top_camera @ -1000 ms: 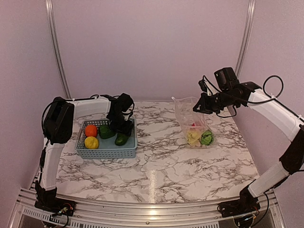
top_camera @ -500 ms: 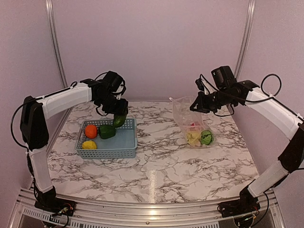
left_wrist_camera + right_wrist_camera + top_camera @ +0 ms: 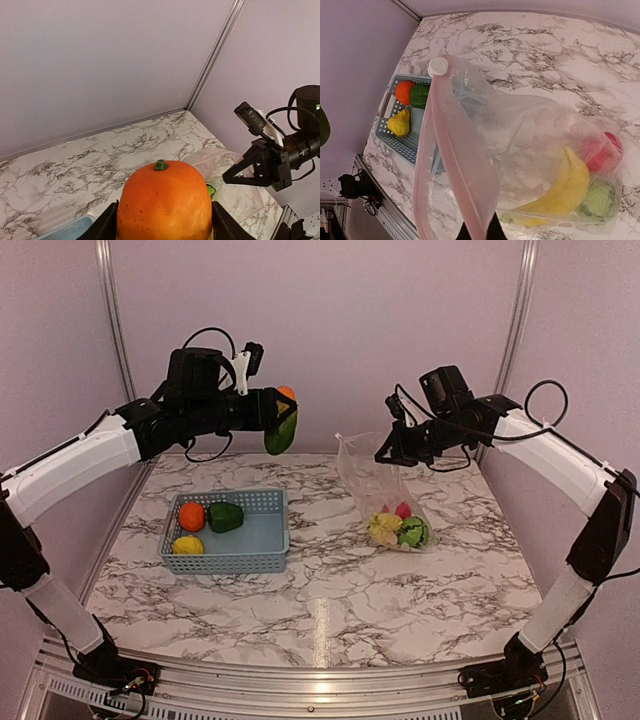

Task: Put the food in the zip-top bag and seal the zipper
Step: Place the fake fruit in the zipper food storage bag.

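Top external: transfer step. Left tool (image 3: 268, 418) clamped on mango (image 3: 281, 430), high over bench (image 3: 330, 590), between basket (image 3: 262, 540) at left and bag (image 3: 385, 502) at right. Right tool (image 3: 385, 453) pinching zipper (image 3: 451, 165), lifting the mouth. Next, likely: swing right, lower, release into the mouth. Orange (image 3: 191, 515), pepper (image 3: 226, 516), lemon (image 3: 187, 544) waiting in basket.

Your left arm reaches high toward the middle, its tool (image 3: 276, 418) clamped on the mango (image 3: 283, 437); your right arm is raised, elbow bent, its tool (image 3: 385, 454) pinching the zipper (image 3: 460, 165).
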You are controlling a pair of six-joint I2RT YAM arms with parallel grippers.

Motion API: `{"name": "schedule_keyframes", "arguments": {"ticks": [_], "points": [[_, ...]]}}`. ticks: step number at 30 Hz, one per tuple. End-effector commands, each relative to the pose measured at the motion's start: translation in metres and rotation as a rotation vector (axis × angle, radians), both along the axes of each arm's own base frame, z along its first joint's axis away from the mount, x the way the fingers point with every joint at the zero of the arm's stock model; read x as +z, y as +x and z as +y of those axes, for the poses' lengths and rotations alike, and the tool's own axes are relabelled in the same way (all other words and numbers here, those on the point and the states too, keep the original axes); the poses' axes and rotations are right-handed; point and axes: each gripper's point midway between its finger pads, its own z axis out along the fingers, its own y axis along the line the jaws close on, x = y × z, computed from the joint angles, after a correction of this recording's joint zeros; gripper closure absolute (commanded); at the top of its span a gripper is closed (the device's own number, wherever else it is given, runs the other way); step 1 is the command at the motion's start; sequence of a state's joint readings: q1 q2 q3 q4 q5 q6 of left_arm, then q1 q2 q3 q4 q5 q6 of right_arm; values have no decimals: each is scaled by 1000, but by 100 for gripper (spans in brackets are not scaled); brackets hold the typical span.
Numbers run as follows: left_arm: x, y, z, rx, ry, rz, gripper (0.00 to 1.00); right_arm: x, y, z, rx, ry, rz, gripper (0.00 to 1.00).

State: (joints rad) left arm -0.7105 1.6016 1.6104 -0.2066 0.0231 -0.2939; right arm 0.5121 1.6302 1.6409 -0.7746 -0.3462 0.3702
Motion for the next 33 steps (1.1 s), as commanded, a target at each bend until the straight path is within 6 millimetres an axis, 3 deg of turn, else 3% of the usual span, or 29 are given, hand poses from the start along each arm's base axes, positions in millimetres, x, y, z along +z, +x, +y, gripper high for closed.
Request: {"name": "schedule_keyframes", "arguments": {"ticks": [1,5,10,15,24,33], "points": [[63,-34,-23,-145,-233,-173,49,18,-5,25,58,61,-3,100],[82,-47,-37,-188,-341,-239,51,20,-8,40,88,76,8,100],[78,-51,-63,-214,-353,-270,53,23,-9,49,104,95,20,100],[64,-44,-80,-159,-313,-313,53,27,-10,48,104,98,19,100],[23,-17,-88,-48,-292,-307,52,43,-10,49,92,132,13,100],[-11,-8,-94,-14,-253,-241,47,40,-14,44,80,116,15,100]]}}
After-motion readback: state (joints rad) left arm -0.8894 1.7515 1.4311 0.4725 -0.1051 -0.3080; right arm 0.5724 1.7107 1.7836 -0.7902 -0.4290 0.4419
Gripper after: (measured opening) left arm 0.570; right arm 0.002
